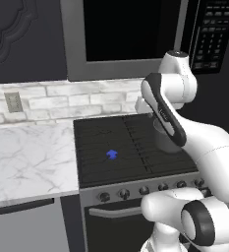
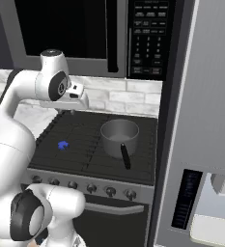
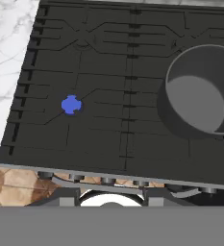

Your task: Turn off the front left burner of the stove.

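Stainless-and-black stove (image 1: 135, 189): fills the middle of both base views, black grated top over a steel front; marble counter (image 1: 27, 157) adjoins it at 9 o'clock in the left base view.
Microwave (image 1: 126, 34): hangs above the stove at 12 o'clock — not part of the job.
Arm: rises from the base and bends high over the grates, well above the cooking surface.
Saucepan (image 2: 119, 135): grey, empty, on the right half of the grates, its dark handle pointing toward the front edge; in the hand view it sits at 3 o'clock.
Front left burner (image 3: 71, 104): a small blue flame burns at its centre, so it is lit; seen from the hand it lies at 9 o'clock of the pan, well apart from it.
Oven handle (image 1: 113, 211): a bar just under the knob row.
Knobs (image 2: 73, 185): a row of small dark rounds along the steel front, at 6 o'clock of the flame; none is touched.
Gripper (image 2: 73, 112): hovers high over the front middle of the stove, far from the knobs; whether its jaws are spread or pressed together I cannot tell.
Step in hand: approach — the reach to the control has not yet closed.
Next move calls for: dropping low over the front edge, picking the knob that likely serves the front left burner — probably toward the left end — and gripping it squarely to twist.
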Robot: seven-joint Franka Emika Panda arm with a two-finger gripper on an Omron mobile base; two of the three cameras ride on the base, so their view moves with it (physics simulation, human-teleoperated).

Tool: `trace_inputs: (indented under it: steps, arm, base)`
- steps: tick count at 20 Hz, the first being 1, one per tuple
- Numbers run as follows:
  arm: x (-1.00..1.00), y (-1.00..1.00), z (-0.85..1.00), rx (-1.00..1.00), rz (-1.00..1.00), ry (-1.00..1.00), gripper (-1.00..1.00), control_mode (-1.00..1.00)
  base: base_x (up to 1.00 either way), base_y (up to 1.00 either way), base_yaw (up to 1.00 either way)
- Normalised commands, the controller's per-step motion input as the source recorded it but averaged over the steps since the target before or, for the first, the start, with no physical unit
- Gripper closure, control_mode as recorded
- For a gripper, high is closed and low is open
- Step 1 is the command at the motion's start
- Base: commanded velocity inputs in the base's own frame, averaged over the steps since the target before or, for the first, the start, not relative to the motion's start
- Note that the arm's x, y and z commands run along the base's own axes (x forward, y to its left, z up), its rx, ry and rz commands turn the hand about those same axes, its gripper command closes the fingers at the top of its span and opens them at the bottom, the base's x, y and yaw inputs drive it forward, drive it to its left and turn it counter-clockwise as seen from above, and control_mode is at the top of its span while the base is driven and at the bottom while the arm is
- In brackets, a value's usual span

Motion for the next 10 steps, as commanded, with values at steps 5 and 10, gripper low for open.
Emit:
trace_inputs:
  steps: [5,10]
  arm:
    - [-0.25,0.08,-0.21,-0.05,0.0,-0.01,-1.0,-1.0]
    - [-0.7,0.57,-0.6,-0.26,0.06,-0.15,-1.0,-1.0]
  base:
    - [0.0,0.0,0.0]
    - [0.0,0.0,0.0]
